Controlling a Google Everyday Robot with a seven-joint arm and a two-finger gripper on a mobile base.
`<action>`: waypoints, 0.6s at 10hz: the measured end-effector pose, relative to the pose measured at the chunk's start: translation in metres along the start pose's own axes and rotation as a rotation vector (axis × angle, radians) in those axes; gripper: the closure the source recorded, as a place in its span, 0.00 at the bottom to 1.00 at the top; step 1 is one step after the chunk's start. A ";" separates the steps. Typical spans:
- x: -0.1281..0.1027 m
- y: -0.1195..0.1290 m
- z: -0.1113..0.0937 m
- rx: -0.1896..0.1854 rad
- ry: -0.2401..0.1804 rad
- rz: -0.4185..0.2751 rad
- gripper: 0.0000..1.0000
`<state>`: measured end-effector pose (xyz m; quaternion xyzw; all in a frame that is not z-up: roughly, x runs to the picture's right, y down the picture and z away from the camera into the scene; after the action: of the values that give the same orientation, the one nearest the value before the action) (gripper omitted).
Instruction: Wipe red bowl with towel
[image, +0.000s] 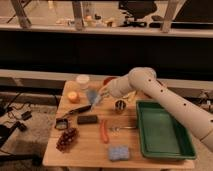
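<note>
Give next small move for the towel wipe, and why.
Probably carry the towel right, back and down to the red bowl. The gripper is shut on the towel, which hangs above the table in front and to the left of the bowl and not in it.
</note>
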<state>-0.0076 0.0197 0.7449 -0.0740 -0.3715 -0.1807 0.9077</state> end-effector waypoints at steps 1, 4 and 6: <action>0.008 -0.007 0.002 0.011 0.007 0.005 0.82; 0.034 -0.031 0.012 0.029 0.025 0.003 0.82; 0.053 -0.046 0.015 0.043 0.048 0.004 0.82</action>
<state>0.0000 -0.0331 0.7924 -0.0509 -0.3535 -0.1726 0.9180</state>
